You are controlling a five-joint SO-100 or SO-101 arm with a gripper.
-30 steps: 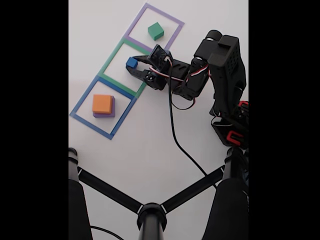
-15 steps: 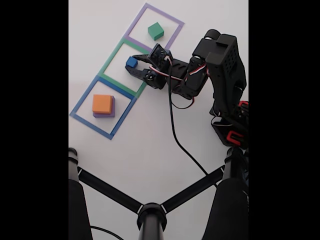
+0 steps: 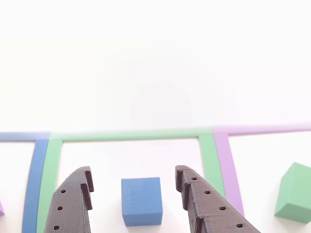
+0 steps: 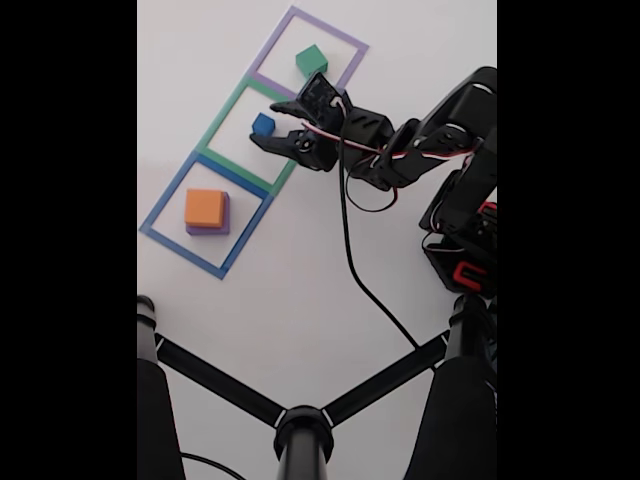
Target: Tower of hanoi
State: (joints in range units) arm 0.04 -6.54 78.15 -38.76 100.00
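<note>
The small blue block [image 4: 262, 123] rests on the table inside the flat green outline [image 4: 222, 115]. My gripper [image 4: 266, 126] is open around it, one finger on each side. In the other view the blue block [image 3: 141, 200] stands between the black fingers [image 3: 77, 199] with a gap on both sides, and the gripper [image 3: 132, 171] does not touch it. The green block [image 4: 311, 62] lies in the purple outline [image 4: 330, 28] and also shows at the right edge of the other view [image 3: 294, 193]. The orange block [image 4: 205, 207] sits on the purple block [image 4: 208, 230] in the blue outline [image 4: 165, 198].
The arm's base [image 4: 462, 262] stands at the right, with a black cable [image 4: 350, 260] trailing across the white table. A black stand with spreading legs [image 4: 300, 425] occupies the bottom of the fixed view. White table lies beyond the outlines in the other view.
The gripper has opened and let go of the blue block, which stays in the green outline. The arm's upper links have pulled back to the right.
</note>
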